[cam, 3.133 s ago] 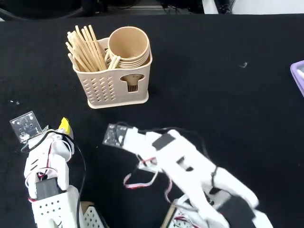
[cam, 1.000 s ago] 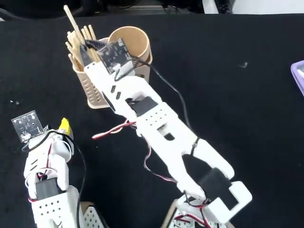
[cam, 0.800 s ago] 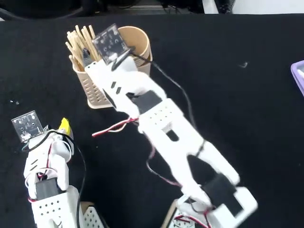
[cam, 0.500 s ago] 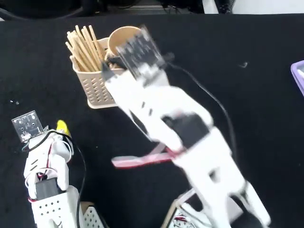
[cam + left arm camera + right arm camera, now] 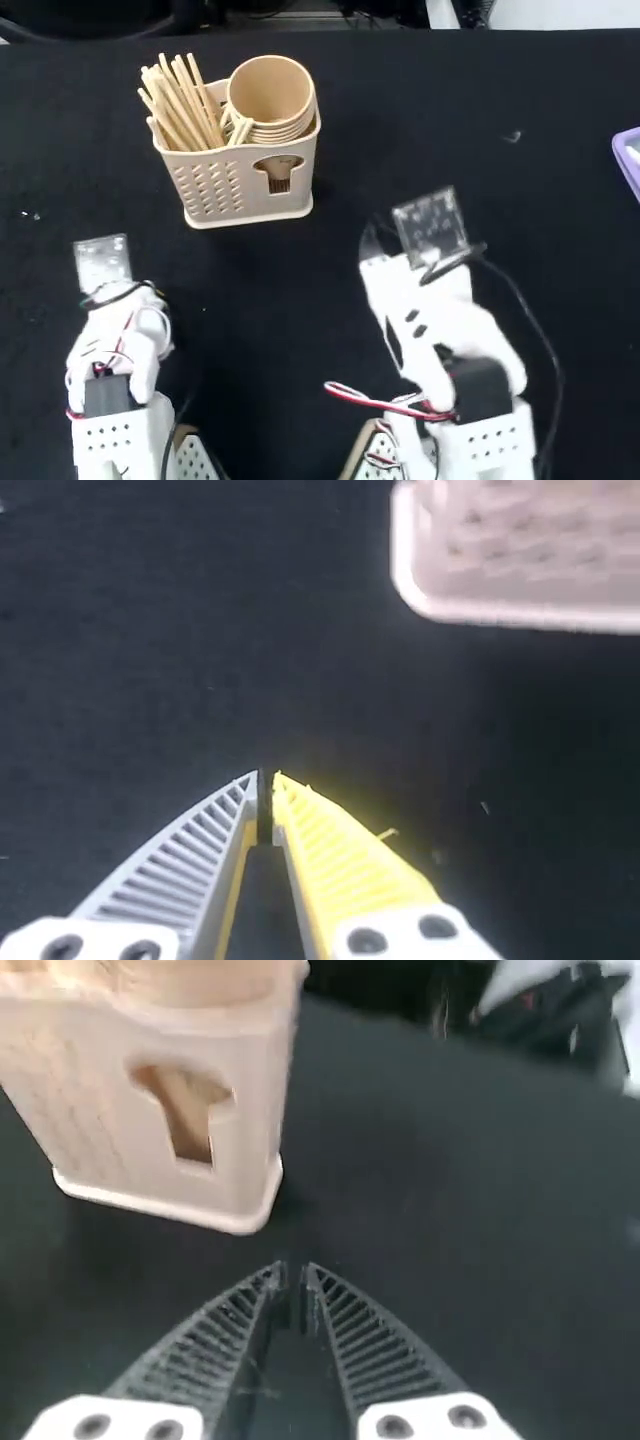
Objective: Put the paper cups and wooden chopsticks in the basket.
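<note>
Paper cups (image 5: 272,92): nested stack, upright in the basket (image 5: 240,180), in the 3 o'clock compartment. Wooden chopsticks (image 5: 180,100): bundle standing in the 9 o'clock compartment, tops leaning toward 11 o'clock.

Left gripper (image 5: 265,780): grey and yellow fingers pressed together, holding nothing, low over the black table (image 5: 520,260). A basket corner sits well ahead of the tips.

Right gripper (image 5: 295,1275): two dark fingers closed to a hairline gap, holding nothing. It points at the basket wall with the cut-out and is apart from it.

High view: left arm (image 5: 110,350) at 7 o'clock of the table, right arm (image 5: 440,320) at 5 o'clock, neither touching the basket. The basket sits at 11 o'clock, cut-out wall facing 6 o'clock. Purple object (image 5: 628,160) at the 3 o'clock table edge.
</note>
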Robot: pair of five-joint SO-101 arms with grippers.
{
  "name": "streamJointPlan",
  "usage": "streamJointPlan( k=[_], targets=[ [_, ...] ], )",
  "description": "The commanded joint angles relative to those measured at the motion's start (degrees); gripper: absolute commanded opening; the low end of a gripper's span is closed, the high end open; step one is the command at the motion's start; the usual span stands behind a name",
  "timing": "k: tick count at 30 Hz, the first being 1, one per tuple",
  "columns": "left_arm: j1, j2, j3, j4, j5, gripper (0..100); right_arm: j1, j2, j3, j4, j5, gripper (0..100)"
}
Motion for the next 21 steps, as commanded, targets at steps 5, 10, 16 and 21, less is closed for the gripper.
streamJointPlan(
  k=[5,10,16,21],
  targets=[
    [5.32,-0.53,-4.18,2.64,-0.88,3,1.32,-17.36,19.12,-0.97,0.53,3.8],
    [5.32,-0.53,-3.47,3.16,-5.19,3,1.49,-25.8,31.16,-6.68,0.44,3.6],
    [5.32,-0.53,0.84,4.48,-5.54,3,1.67,-23.87,31.16,-2.9,0.44,3.8],
    [5.32,-0.53,1.8,7.82,-5.45,3,1.67,-24.22,31.16,8.44,-1.23,3.6]
  ],
)
